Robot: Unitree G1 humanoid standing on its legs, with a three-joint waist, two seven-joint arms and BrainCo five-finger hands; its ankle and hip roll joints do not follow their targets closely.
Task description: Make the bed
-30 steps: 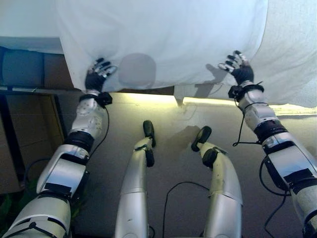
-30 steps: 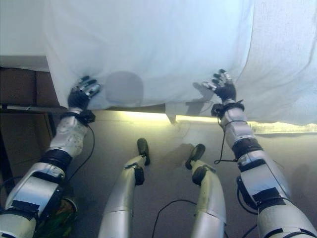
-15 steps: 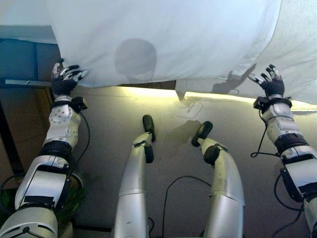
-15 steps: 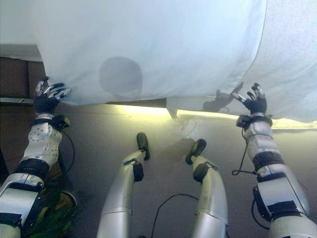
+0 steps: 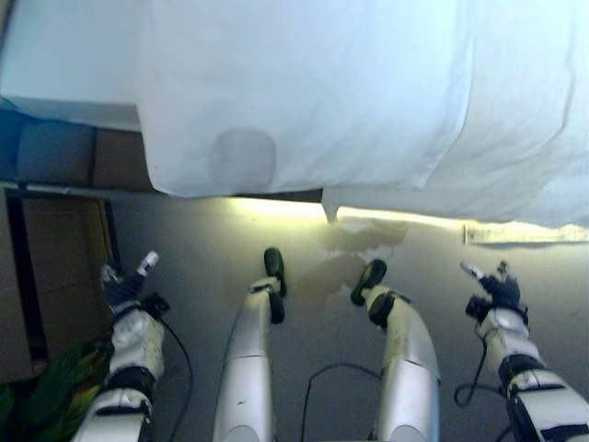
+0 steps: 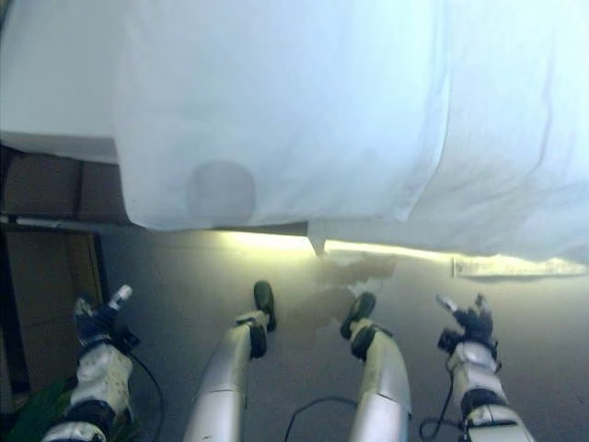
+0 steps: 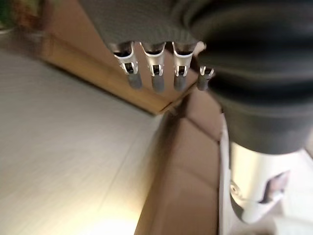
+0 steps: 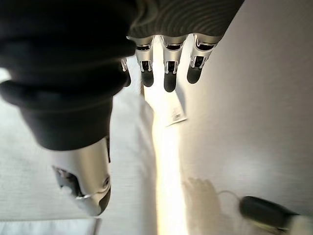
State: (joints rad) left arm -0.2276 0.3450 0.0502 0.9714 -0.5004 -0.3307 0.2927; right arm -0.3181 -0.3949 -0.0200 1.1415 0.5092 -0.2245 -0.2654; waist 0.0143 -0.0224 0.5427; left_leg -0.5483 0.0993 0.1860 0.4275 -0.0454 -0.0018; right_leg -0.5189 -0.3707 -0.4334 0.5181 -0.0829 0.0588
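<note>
I am looking down over the bed (image 5: 55, 83) from the head camera. The white sheet (image 5: 304, 92) is lying spread across the bed, well beyond both hands, its near edge hanging over the side toward the floor (image 5: 202, 249). One layer is ending in a straight hem near the middle; a second, wider layer is draping lower, out past my right hand.

My left hand (image 5: 122, 281) is hanging low over the floor, well short of the sheet's hanging edge and apart from it. In the left wrist view its fingers (image 7: 154, 73) are reaching out straight in a row, spread and relaxed, closing on nothing. Past the fingertips I am seeing the brown wooden bed frame (image 7: 186, 161) and pale floor.

My right hand (image 5: 494, 287) is likewise hanging low on the other side, below the draped cloth, not touching it. In the right wrist view its fingers (image 8: 168, 73) are stretched straight, with the thumb (image 8: 85, 181) standing apart, and it is holding nothing. Beyond the fingertips the sheet's edge is meeting a bright strip of light on the floor, and a small white tag (image 8: 176, 116) is lying at that edge.

A brown panel (image 5: 64, 267) is standing just beyond my left hand, under the corner of the bed. Something green (image 5: 46, 405) is showing beside my left arm; I cannot tell what it is.
</note>
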